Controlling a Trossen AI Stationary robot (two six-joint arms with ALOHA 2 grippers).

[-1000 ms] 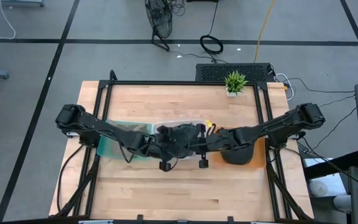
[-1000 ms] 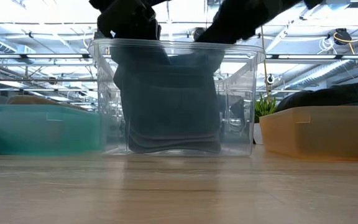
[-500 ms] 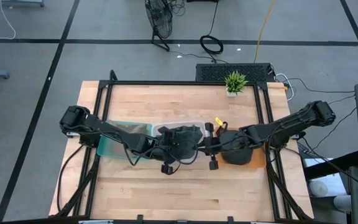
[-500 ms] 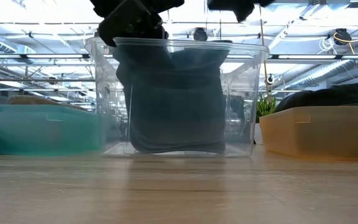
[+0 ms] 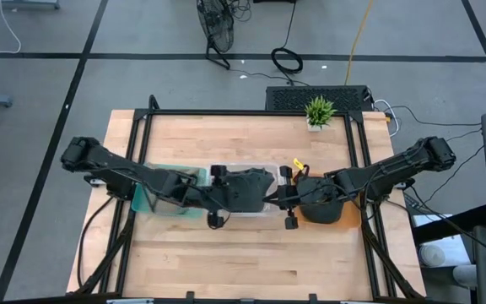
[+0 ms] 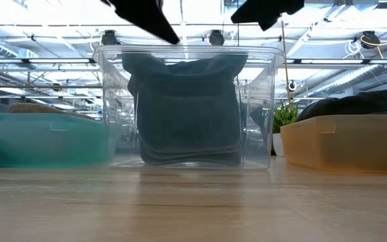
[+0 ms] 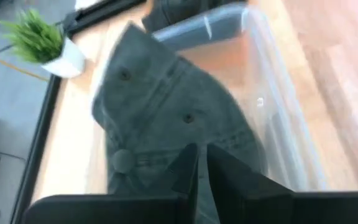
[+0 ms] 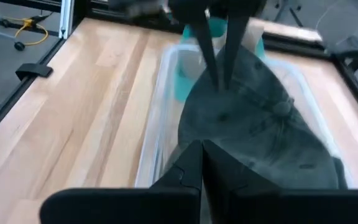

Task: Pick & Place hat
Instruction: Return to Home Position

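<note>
My left gripper (image 7: 202,177), slightly open, and right gripper (image 8: 202,165), pinched closed, are both empty, just above the gray cap (image 6: 187,114) sitting in the transparent bin (image 6: 116,107) between them, neither noticeably nearer.

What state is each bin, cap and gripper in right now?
transparent bin: upright, holding gray cap.
gray cap: inside, ungripped.
orange bin: upright, holding black cap.
black cap: inside, ungripped.
green bin: upright.
left gripper: slightly open, empty, above gray cap.
right gripper: shut, empty, raised near transparent bin.
</note>
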